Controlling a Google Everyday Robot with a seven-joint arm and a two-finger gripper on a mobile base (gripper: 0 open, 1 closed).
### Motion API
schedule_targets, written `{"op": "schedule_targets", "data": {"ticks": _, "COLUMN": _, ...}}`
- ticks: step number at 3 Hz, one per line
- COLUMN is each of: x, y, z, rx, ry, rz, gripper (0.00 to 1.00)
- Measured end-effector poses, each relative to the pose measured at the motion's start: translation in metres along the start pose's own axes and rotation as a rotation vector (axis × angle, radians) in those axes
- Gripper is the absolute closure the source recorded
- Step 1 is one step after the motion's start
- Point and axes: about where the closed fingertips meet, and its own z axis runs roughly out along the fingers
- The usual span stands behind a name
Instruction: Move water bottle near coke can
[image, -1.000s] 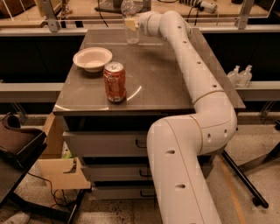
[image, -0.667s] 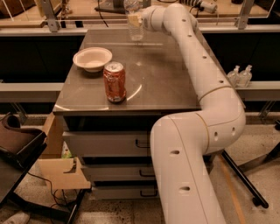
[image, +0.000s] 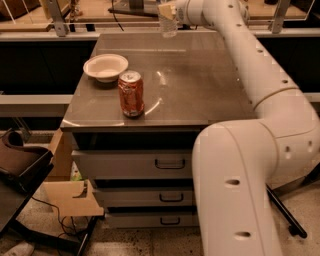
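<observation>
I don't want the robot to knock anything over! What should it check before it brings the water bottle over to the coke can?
1. Gripper has the water bottle: ok, it looks clamped on the bottle's upper part at the far edge of the table.
2. Coke can standing upright: ok, near the front edge.
3. Free spot to set the bottle down: ok, there is bare tabletop on the can's right in the picture.
4. White bowl out of the way: ok, it sits behind the can on the left, so coming in from the right looks safer.
5. Bottle lifted clear of the table: ok.
</observation>
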Motion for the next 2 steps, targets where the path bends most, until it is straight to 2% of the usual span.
{"op": "schedule_targets", "data": {"ticks": 1, "x": -0.049, "y": -0.013, "z": -0.053, "rx": 0.064, "ry": -0.062, "rz": -0.013, "gripper": 1.0}}
{"op": "schedule_targets", "data": {"ticks": 2, "x": -0.104, "y": -0.024, "z": -0.124, "rx": 0.146, "ry": -0.15, "rz": -0.005, "gripper": 1.0}}
